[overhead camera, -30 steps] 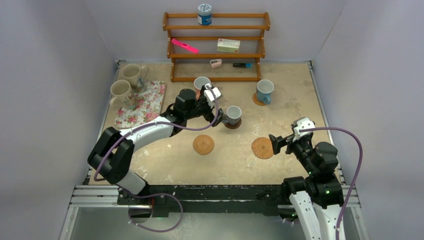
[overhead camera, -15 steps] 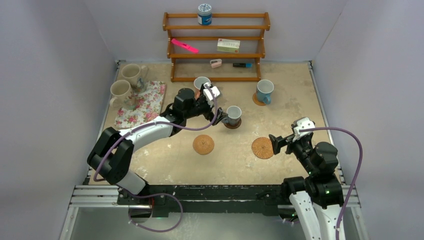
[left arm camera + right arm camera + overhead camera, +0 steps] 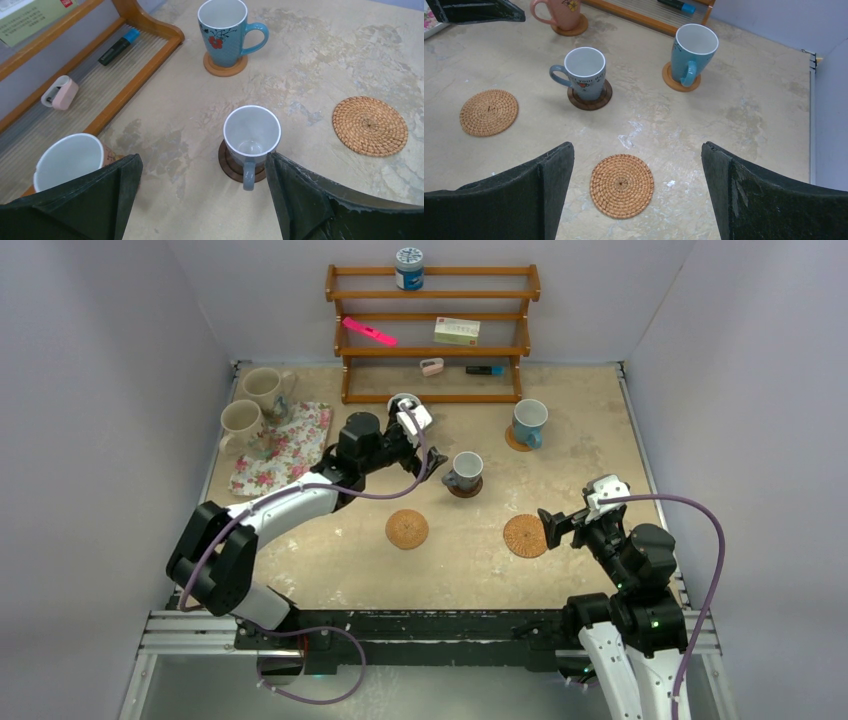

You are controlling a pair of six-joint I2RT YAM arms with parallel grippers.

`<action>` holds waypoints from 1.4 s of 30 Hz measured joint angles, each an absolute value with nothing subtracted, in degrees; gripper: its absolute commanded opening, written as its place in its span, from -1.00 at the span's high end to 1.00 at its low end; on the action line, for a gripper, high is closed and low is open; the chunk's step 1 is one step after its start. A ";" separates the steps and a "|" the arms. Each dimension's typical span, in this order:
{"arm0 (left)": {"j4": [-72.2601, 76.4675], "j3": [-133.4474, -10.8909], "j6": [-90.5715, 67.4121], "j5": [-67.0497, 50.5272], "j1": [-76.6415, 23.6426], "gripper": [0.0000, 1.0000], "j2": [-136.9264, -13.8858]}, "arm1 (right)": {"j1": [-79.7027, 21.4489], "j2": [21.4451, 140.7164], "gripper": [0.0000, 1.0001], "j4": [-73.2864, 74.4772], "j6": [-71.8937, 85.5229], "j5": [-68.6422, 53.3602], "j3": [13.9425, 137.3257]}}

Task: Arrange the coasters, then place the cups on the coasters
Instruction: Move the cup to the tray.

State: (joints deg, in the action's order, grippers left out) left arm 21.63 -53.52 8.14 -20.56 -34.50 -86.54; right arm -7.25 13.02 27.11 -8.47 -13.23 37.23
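Top external view: three of the five cups already stand on coasters on the mottled table point(image 3: 580, 460). The small grey-blue cup point(image 3: 466, 468) sits on the dark brown coaster point(image 3: 227, 164) near the table's middle, its handle turned towards the arms. The blue cup point(image 3: 529, 420) rests on a tan coaster point(image 3: 224, 70) further back and to the right. The pink-and-white cup point(image 3: 561, 10) stands on another tan disc point(image 3: 570, 30) just in front of the wooden rack point(image 3: 432, 350), partly hidden from above by the left wrist. Two cream cups point(image 3: 265, 388) stand at the far left, on the floral cloth point(image 3: 283, 448), neither on a coaster. Two bare woven coasters point(image 3: 407, 529) lie apart in the near half of the table.

Left wrist view: the left gripper point(image 3: 202, 159) hangs above the table between the pink-and-white cup and the grey-blue cup. Its fingers are spread wide and nothing lies between them.

Right wrist view: the right gripper point(image 3: 638, 147) is likewise spread wide and holds nothing. It is poised above the right-hand woven coaster, which shows between its fingers. A blue-and-white canister point(image 3: 409, 268) stands on the rack's top shelf.
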 measured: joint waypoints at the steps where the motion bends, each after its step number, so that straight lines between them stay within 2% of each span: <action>1: 21.26 -53.52 8.62 -20.40 -34.37 -1.00 -86.13 | -7.25 13.02 -0.98 27.11 -8.49 -13.23 37.23; 13: 15.59 -53.52 15.38 -15.11 -32.88 -1.00 -76.86 | -7.25 13.02 -0.98 27.11 -8.60 -13.23 37.23; 24: 7.94 -53.43 16.10 -9.82 -25.41 -1.00 -70.32 | -7.25 12.93 -0.98 27.14 -8.62 -13.28 37.23; 33: 6.17 -46.37 16.05 -2.42 -21.71 -1.00 -62.02 | -7.25 12.91 -0.98 27.14 -8.64 -13.54 37.23; 42: 5.19 -43.48 15.38 4.21 -19.18 -1.00 -62.78 | -7.25 12.58 -0.98 27.14 -8.64 -13.65 37.15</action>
State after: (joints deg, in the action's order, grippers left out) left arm 5.19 -43.48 15.38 4.21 -19.18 -62.78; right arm -7.25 12.58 27.14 -8.64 -13.65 37.15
